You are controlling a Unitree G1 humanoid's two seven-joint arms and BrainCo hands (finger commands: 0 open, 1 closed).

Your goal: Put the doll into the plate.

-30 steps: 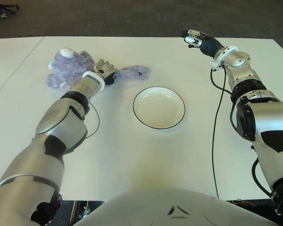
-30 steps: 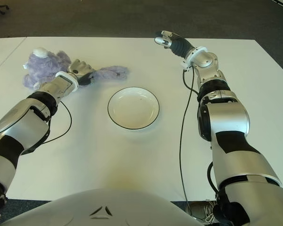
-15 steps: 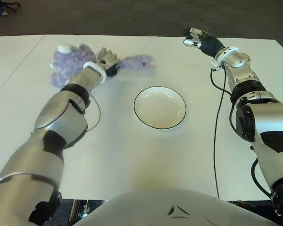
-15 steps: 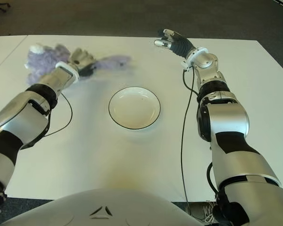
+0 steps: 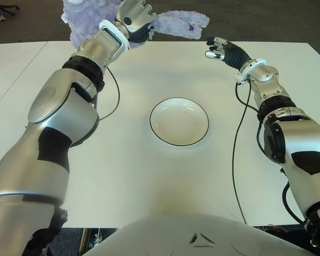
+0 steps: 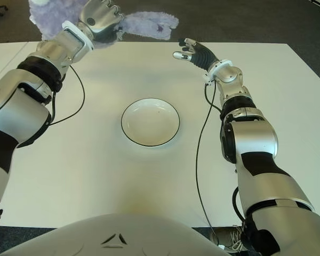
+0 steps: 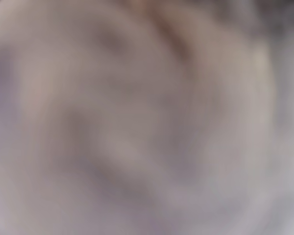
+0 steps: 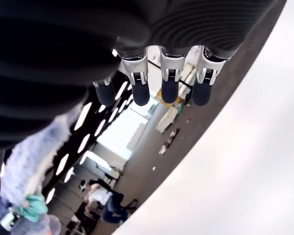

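A white table [image 5: 149, 181] carries a white plate [image 5: 179, 121] with a dark rim, near its middle.

Light: bright, even, overhead.
Shadows: faint under the plate [image 5: 179, 121].
Left wrist view: wholly blurred.
Right wrist view: glaring windows behind dark fingers [image 8: 169, 83].

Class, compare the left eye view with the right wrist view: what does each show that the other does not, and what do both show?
Only the left eye view shows the empty plate and the left hand gripping the doll above the table's far edge. Only the right wrist view shows a room with people beyond the table. Both show the purple doll, the white table and the open right hand.
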